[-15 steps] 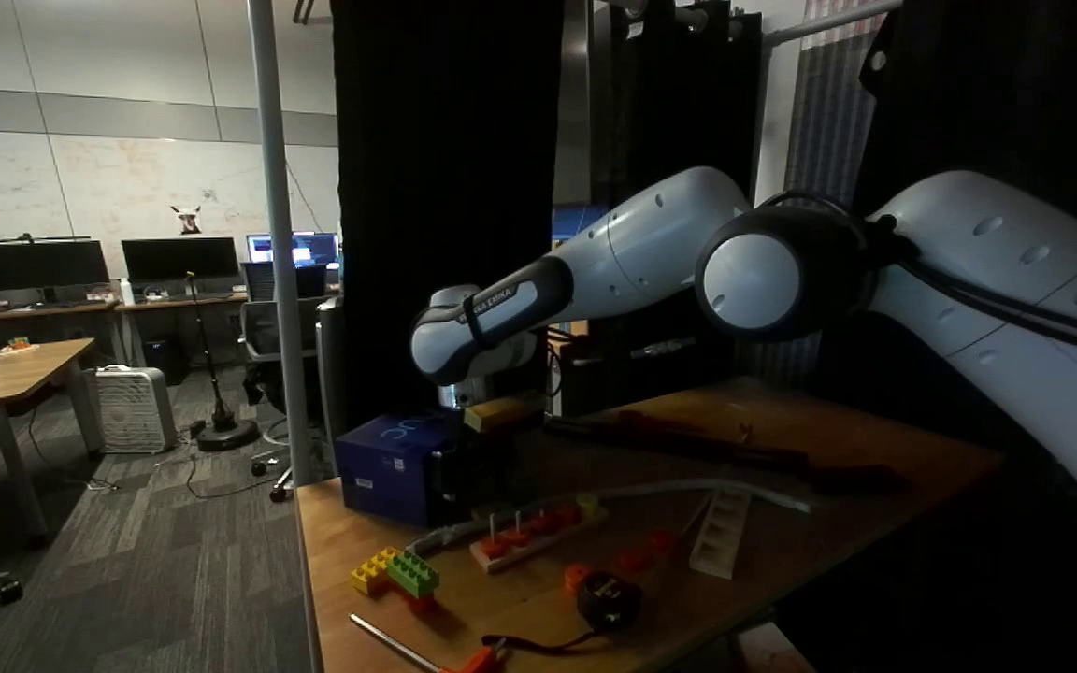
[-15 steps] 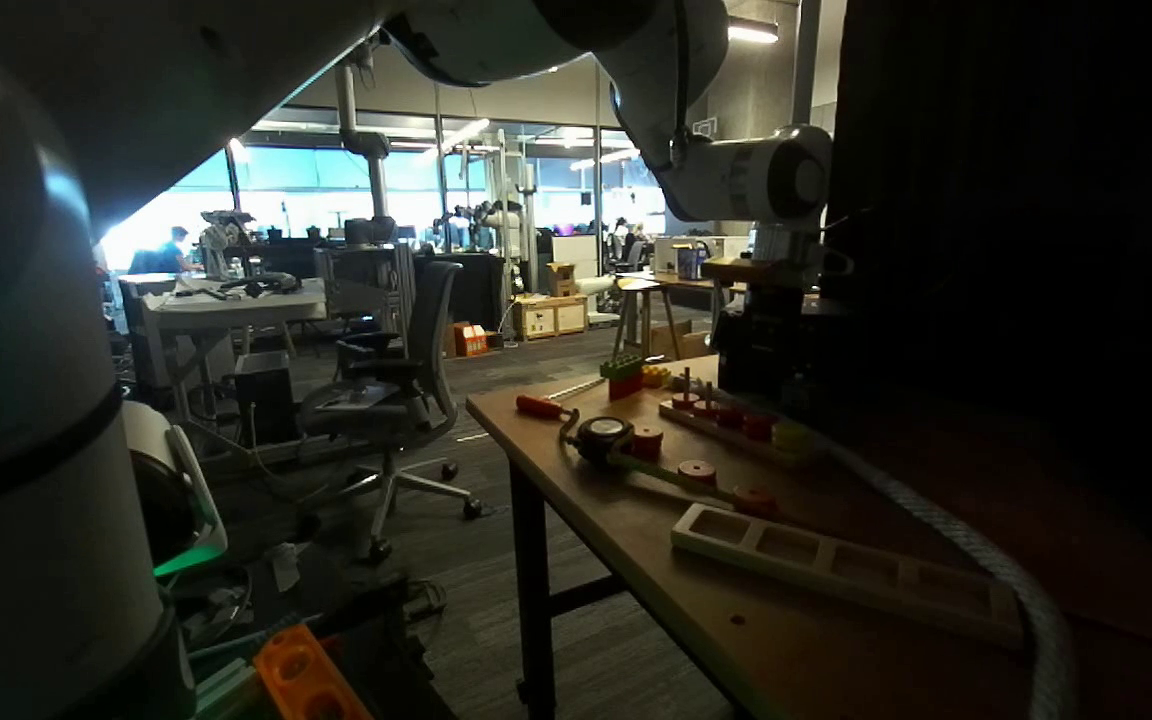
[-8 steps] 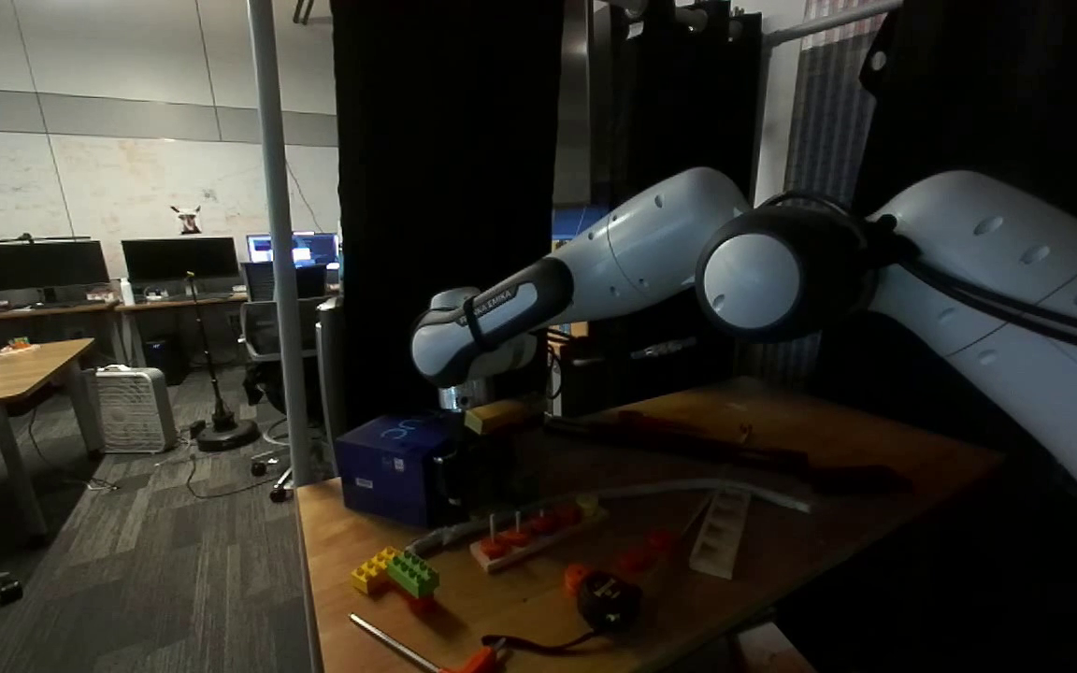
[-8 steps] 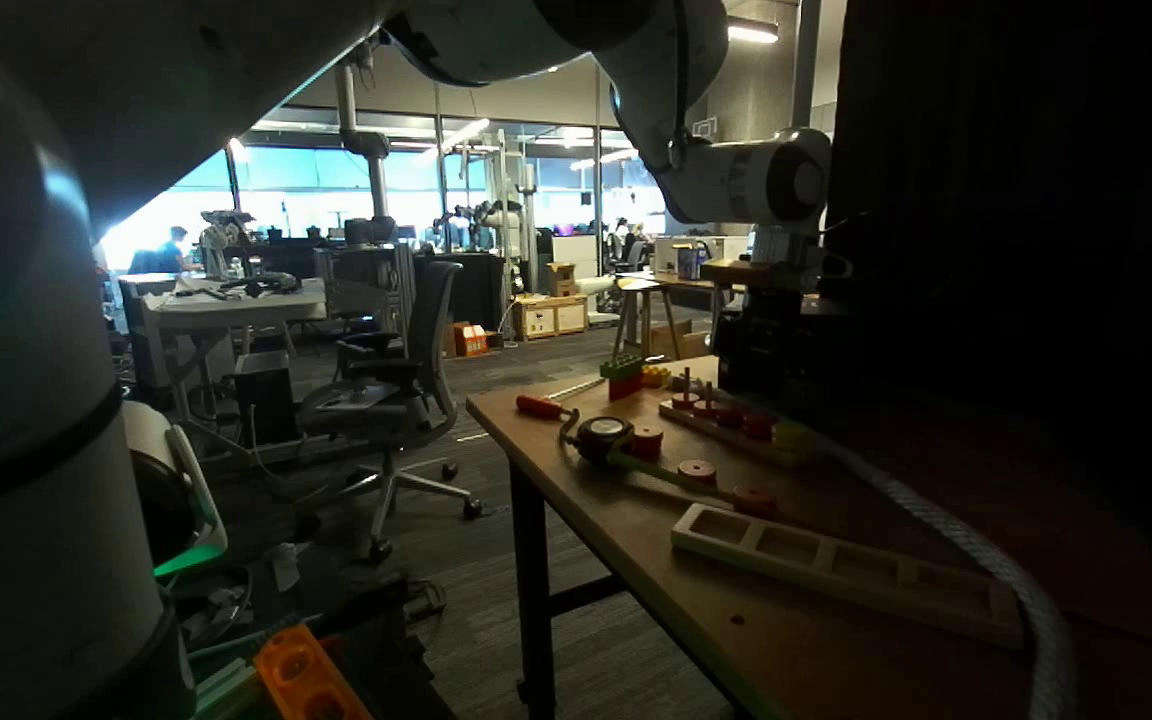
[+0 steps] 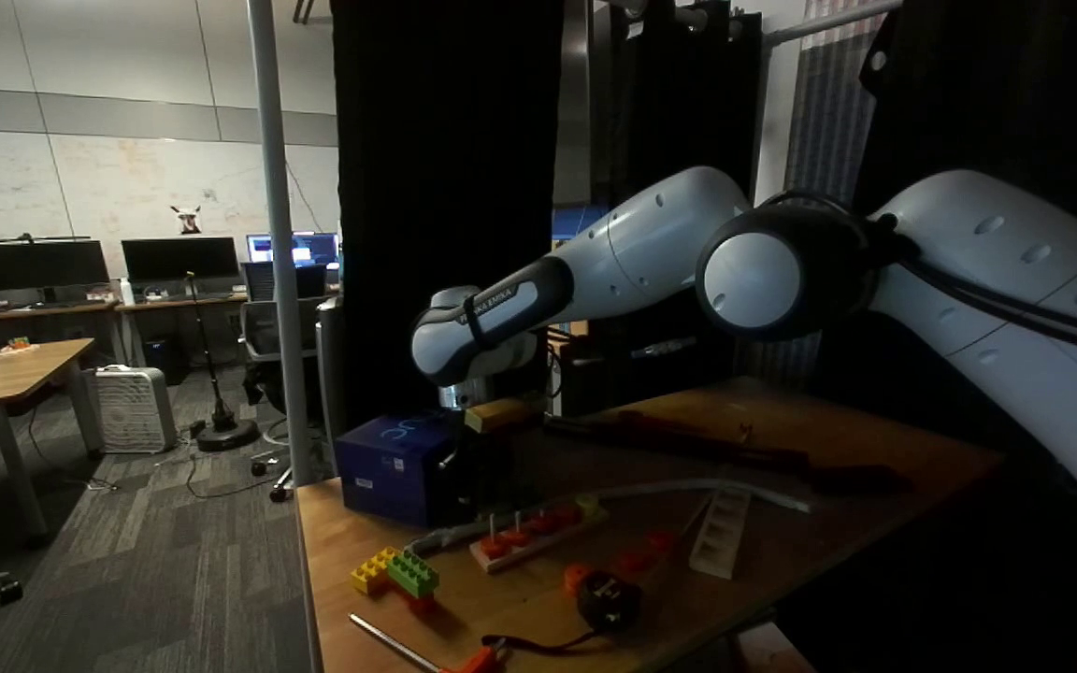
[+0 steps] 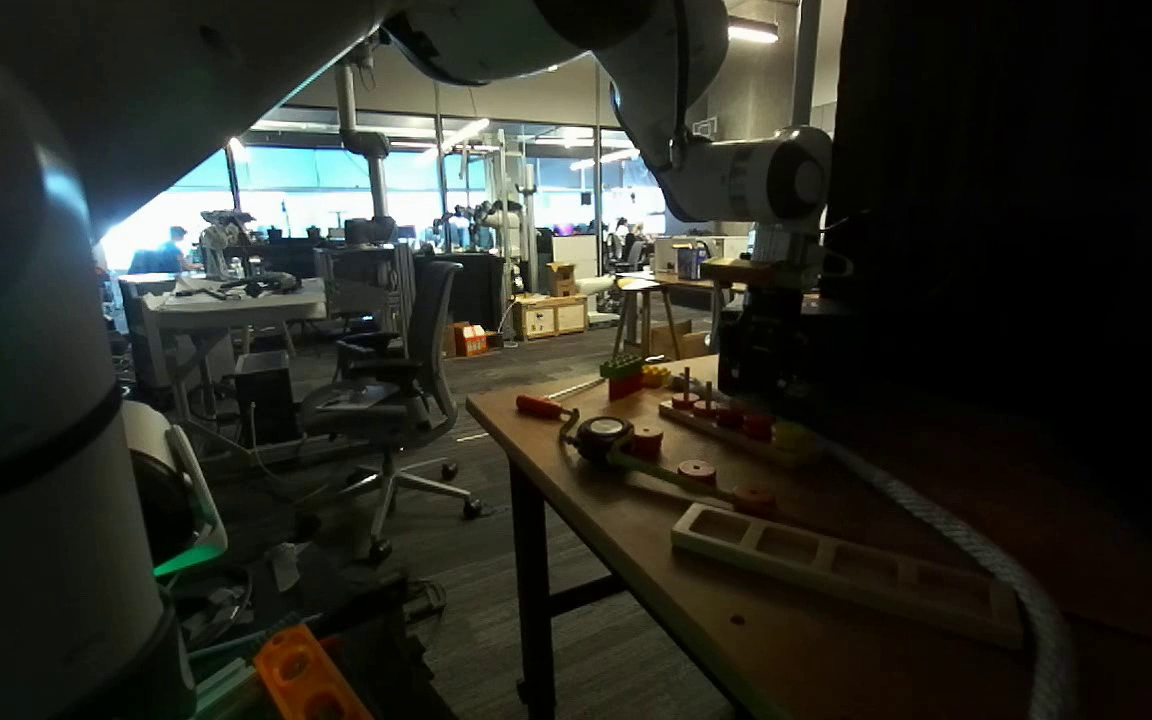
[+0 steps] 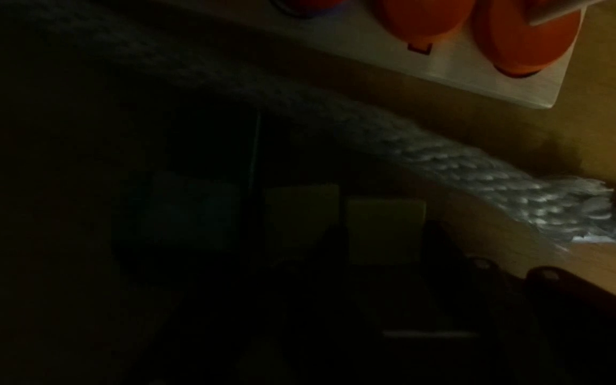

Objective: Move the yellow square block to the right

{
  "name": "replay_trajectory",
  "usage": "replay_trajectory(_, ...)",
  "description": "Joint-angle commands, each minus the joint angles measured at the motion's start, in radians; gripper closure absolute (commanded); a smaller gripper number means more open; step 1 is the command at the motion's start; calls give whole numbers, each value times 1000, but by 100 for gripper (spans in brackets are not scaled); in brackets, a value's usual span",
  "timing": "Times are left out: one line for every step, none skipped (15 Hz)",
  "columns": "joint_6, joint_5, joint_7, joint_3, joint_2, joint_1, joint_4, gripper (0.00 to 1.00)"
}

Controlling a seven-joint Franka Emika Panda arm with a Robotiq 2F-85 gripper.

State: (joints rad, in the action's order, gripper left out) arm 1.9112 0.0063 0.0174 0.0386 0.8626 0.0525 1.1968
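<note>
The dark fingers (image 6: 751, 372) have closed partway, so in both exterior views their outline differs from that of a second ago. Where they show beside the labelled blue box (image 5: 389, 472) in an exterior view, the small pale glint (image 5: 448, 459) has shifted and now slants; shadow hides exactly how far they closed.
</note>
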Motion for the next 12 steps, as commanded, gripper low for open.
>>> replay_trajectory(-7, 8, 7, 2, -6, 6, -2, 77)
replay_trajectory(0, 3, 11, 0, -18, 12, 6, 77)
replay_trajectory(5, 0, 16, -1, -29, 17, 12, 77)
replay_trajectory(12, -9, 26, -5, -51, 28, 23, 77)
replay_trajectory(16, -15, 32, -7, -74, 37, 35, 77)
replay_trajectory(18, -22, 43, -10, -105, 47, 51, 77)
replay_trajectory(21, -28, 53, -12, -139, 57, 68, 77)
replay_trajectory(25, -35, 66, -15, -170, 66, 79, 77)
replay_trajectory(29, -44, 81, -18, -209, 74, 97, 77)
replay_trajectory(36, -53, 96, -20, -243, 80, 113, 77)
replay_trajectory(44, -62, 112, -24, -281, 84, 136, 77)
replay_trajectory(48, -69, 125, -26, -314, 85, 154, 77)
